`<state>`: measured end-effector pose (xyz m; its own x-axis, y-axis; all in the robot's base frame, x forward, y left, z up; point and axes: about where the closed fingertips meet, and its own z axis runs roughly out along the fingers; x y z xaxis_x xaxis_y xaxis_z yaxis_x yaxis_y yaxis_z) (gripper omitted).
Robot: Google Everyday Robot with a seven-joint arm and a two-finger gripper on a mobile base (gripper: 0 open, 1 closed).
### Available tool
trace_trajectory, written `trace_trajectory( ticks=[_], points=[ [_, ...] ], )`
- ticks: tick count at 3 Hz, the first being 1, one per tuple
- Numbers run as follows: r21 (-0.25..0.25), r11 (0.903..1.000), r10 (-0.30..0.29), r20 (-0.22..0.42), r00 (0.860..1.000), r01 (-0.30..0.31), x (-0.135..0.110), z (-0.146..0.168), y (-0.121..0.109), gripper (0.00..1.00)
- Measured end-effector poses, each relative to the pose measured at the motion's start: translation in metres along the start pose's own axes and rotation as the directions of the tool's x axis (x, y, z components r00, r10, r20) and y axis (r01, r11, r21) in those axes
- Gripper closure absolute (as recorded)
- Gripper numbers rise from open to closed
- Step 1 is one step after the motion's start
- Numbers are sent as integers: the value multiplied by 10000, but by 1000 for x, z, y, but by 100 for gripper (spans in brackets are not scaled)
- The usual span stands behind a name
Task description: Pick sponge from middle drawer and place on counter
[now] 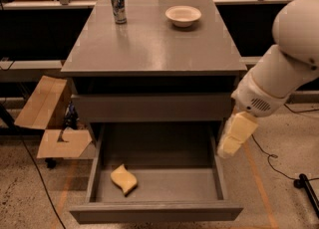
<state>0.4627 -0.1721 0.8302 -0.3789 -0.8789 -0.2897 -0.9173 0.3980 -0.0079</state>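
Observation:
The yellow-tan sponge [123, 178] lies in the front left part of the open middle drawer [154, 212], which is pulled out below the grey cabinet's closed upper drawer front. The grey counter [154, 44] is the cabinet's top. My gripper [228, 147] hangs from the white arm [284, 68] at the right, pointing down beside the drawer's right wall, above its rim and well to the right of the sponge. It holds nothing that I can see.
A metal can [118, 5] and a white bowl [183, 15] stand at the back of the counter. An open cardboard box [52, 123] sits left of the cabinet. Cables and a black stand foot [304, 183] lie on the floor at right.

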Motion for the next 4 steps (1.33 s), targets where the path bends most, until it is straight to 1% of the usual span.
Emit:
trace_trajectory(
  ticks=[1, 2, 3, 4],
  points=[
    [-63, 10000, 42, -5, 10000, -43, 1, 3, 0, 0],
    [16, 9995, 301, -230, 9993, -301, 6, 8, 2, 0],
    [-236, 9982, 566, 324, 9979, -559, 5, 35, 8, 0],
    [-218, 9983, 570, 1279, 9902, -546, -8, 71, 7, 0]
  ],
)
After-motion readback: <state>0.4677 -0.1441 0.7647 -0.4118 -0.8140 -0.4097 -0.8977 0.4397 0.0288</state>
